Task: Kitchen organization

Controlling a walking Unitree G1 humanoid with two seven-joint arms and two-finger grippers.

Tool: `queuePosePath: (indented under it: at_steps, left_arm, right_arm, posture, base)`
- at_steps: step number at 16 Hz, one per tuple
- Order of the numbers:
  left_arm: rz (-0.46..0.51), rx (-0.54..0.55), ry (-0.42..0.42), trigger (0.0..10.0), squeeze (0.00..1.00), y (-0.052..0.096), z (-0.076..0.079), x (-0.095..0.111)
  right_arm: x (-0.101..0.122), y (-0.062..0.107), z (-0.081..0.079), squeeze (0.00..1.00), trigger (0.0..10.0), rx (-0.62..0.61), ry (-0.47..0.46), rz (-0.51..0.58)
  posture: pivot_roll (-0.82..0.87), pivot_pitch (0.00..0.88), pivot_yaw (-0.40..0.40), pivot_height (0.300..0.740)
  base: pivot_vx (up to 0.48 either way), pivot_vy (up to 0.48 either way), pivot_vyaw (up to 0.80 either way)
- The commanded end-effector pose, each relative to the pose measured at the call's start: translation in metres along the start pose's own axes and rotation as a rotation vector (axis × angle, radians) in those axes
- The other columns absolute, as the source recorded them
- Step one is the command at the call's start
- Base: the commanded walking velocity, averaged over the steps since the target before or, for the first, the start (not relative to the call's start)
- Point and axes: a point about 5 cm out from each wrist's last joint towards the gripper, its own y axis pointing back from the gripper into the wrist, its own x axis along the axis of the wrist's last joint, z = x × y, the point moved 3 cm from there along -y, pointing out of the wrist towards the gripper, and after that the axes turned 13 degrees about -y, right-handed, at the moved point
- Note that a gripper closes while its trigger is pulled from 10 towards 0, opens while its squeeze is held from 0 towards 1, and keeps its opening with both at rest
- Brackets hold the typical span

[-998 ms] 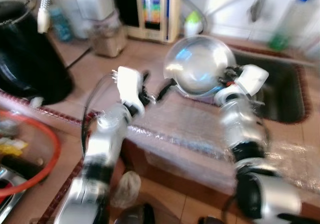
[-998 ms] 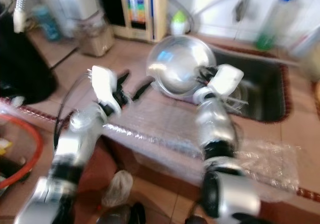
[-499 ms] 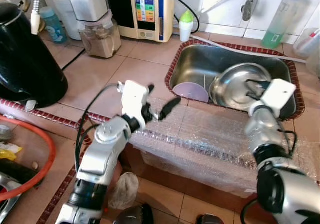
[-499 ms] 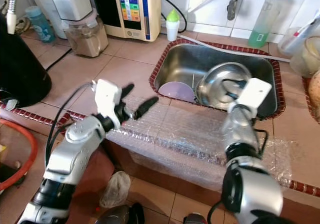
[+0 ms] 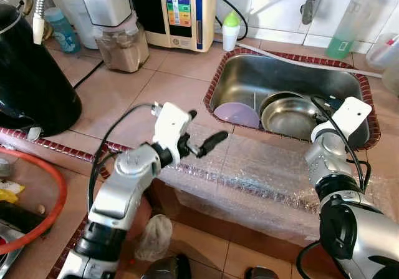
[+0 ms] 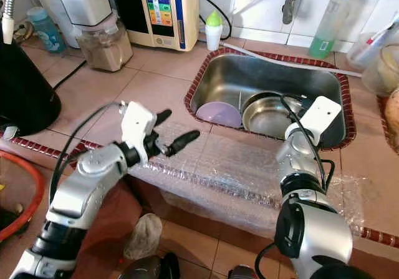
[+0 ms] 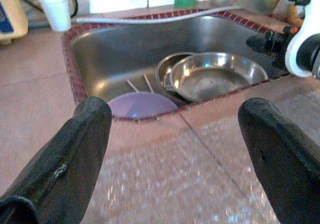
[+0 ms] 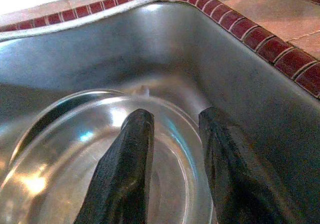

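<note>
Since the steel bowl (image 5: 293,113) was sitting down in the sink (image 5: 249,73) at the right-centre of the head view, I'd say that bit of the tidying looked done. It was nested on what seemed to be a second steel dish, with a purple plate (image 5: 235,112) just beside it toward the left end of the basin.

The right gripper (image 8: 175,149) was over the bowl's right rim, fingers slightly parted with nothing pinched between them, so it read as released. In its wrist view the left black finger hung over the shiny inside of the bowl and the right one outside its rim, and I couldn't tell if they were touching the metal.

The left gripper (image 5: 201,135) was out over the tiled counter (image 5: 131,92) near the middle of the frame, fingers spread wide and empty, pointed toward the sink.

A sheet of bubble wrap (image 5: 249,173) covered the counter's front edge below the sink. Along the top of the frame stood a white bottle with a green cap (image 5: 231,30), a green soap bottle (image 5: 352,20), a water dispenser (image 5: 177,10) and a black kettle (image 5: 31,73) at far left.

My guess at what was left: pull the right arm clear, then deal with whatever else on the counter needs a home.
</note>
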Motion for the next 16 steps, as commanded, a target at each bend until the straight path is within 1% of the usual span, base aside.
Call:
queuePosePath:
  at_steps: [1,2,3,4,5,6,7,8,9,10,11,12,13,14,15,16]
  left_arm:
    - [-0.022,-0.002,-0.013,10.0,0.00,-0.001,-0.001,-0.002]
    - [-0.044,0.029,-0.029,10.0,0.00,-0.002,-0.003,-0.005]
    - [-0.049,0.038,-0.031,10.0,0.00,-0.003,-0.003,-0.006]
    - [-0.048,0.074,-0.019,10.0,0.00,-0.005,-0.005,-0.006]
    - [-0.049,0.117,-0.054,10.0,0.00,-0.006,-0.007,-0.006]
    - [-0.045,0.131,-0.054,10.0,0.00,-0.005,-0.008,-0.005]
    - [-0.035,0.152,-0.056,10.0,0.00,-0.004,-0.012,-0.003]
    - [-0.034,0.153,-0.062,10.0,0.00,-0.004,-0.012,-0.002]
    - [-0.025,0.182,-0.075,10.0,0.00,-0.002,-0.017,0.000]
    - [-0.026,0.221,-0.083,10.0,0.00,0.001,-0.021,0.001]
    - [-0.026,0.237,-0.090,10.0,0.00,0.001,-0.022,0.001]
    - [-0.026,0.301,-0.094,10.0,0.00,0.005,-0.024,-0.001]
    - [-0.025,0.332,-0.077,10.0,0.00,0.009,-0.023,-0.004]
    - [-0.036,0.338,-0.056,10.0,0.00,0.011,-0.022,-0.007]
    - [-0.054,0.344,-0.039,10.0,0.00,0.012,-0.021,-0.013]
    - [-0.053,0.344,-0.020,10.0,0.00,0.013,-0.021,-0.016]
  right_arm:
    - [-0.028,0.008,0.007,1.00,10.0,-0.015,-0.001,-0.095]
    - [-0.029,0.010,0.001,1.00,10.0,0.041,0.032,-0.082]
    - [-0.030,0.011,0.001,1.00,10.0,0.065,0.044,-0.073]
    - [-0.030,0.014,-0.001,1.00,10.0,0.107,0.072,-0.054]
    - [-0.033,0.019,0.001,1.00,10.0,0.155,0.119,-0.033]
    - [-0.035,0.021,0.003,1.00,10.0,0.167,0.136,-0.032]
    - [-0.040,0.027,0.007,1.00,10.0,0.199,0.170,-0.037]
    - [-0.042,0.028,0.008,1.00,10.0,0.206,0.176,-0.039]
    - [-0.044,0.035,0.007,1.00,10.0,0.240,0.196,-0.028]
    - [-0.043,0.041,0.002,1.00,10.0,0.283,0.221,-0.004]
    - [-0.042,0.044,0.001,1.00,10.0,0.300,0.230,0.006]
    - [-0.034,0.054,-0.005,1.00,10.0,0.357,0.304,0.078]
    - [-0.029,0.062,-0.009,1.00,10.0,0.385,0.337,0.112]
    - [-0.026,0.066,-0.013,1.00,10.0,0.405,0.343,0.119]
    - [-0.025,0.075,-0.020,1.00,10.0,0.473,0.350,0.124]
    - [-0.023,0.082,-0.024,1.00,10.0,0.506,0.346,0.124]
  posture:
    - [0.03,0.107,0.121,0.740]
    - [0.02,0.092,0.123,0.740]
    - [0.01,0.085,0.121,0.740]
    - [0.01,0.064,0.112,0.740]
    - [0.01,0.048,0.098,0.740]
    - [0.01,0.044,0.093,0.740]
    - [0.00,0.025,0.074,0.740]
    - [0.00,0.022,0.071,0.740]
    - [0.00,0.011,0.070,0.740]
    - [0.00,0.005,0.083,0.740]
    - [0.00,0.004,0.088,0.740]
    - [-0.02,0.000,0.117,0.740]
    - [-0.02,0.000,0.126,0.740]
    - [-0.03,0.000,0.130,0.740]
    - [-0.04,0.000,0.129,0.740]
    - [-0.05,0.000,0.117,0.740]
  base:
    - [0.000,0.000,0.00]
    - [0.000,0.000,0.00]
    - [0.000,0.000,0.00]
    - [0.000,0.000,0.00]
    - [0.000,0.000,0.00]
    - [0.000,0.000,0.00]
    - [0.000,0.000,0.00]
    - [0.000,0.000,0.00]
    - [0.000,0.000,0.00]
    - [0.000,0.000,0.00]
    - [0.000,0.000,0.00]
    - [0.000,0.000,0.00]
    - [0.000,0.000,0.00]
    - [0.000,0.000,0.00]
    - [0.000,0.000,0.00]
    - [0.000,0.000,0.00]
